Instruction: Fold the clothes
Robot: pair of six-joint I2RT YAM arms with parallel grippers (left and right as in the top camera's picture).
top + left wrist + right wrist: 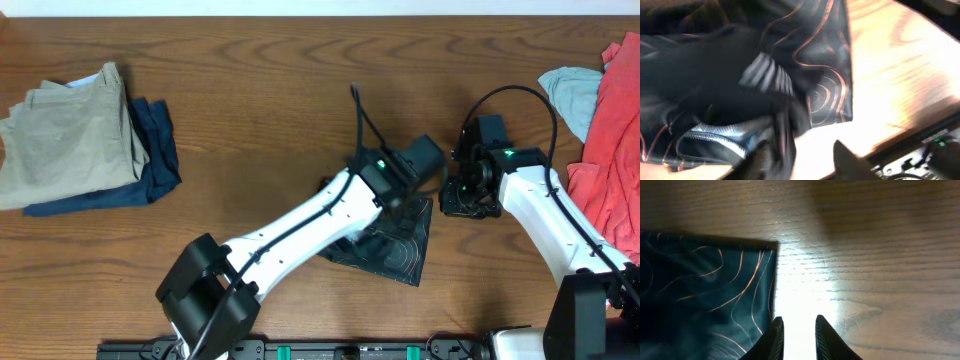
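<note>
**Watch the fold as the left arm pulls clear**

The jersey (395,250) lies near the middle of the table (260,70), bunched into a compact wedge, mostly under your left arm. Your left gripper (812,150) sits right over it. The wrist view is blurred, but bare wood shows between the fingers, so read the jaws as parted with nothing clamped. Dark cloth crowds one finger (780,145), and you cannot tell whether it is draped on it or only beside it.

That is the main risk. If cloth is caught on that finger, lifting will drag the top layer up and pull the fold open. The fabric looks thin and slick, so layers may also slide apart on their own once nothing presses them.

Your right gripper (798,320) hovers over bare wood just beside the jersey's corner, jaws a narrow gap apart and empty. Any sweep toward the cloth at that height would nudge the corner and skew the edge.

The two wrists are close together in the overhead view, so crossing paths could make them collide.
</note>
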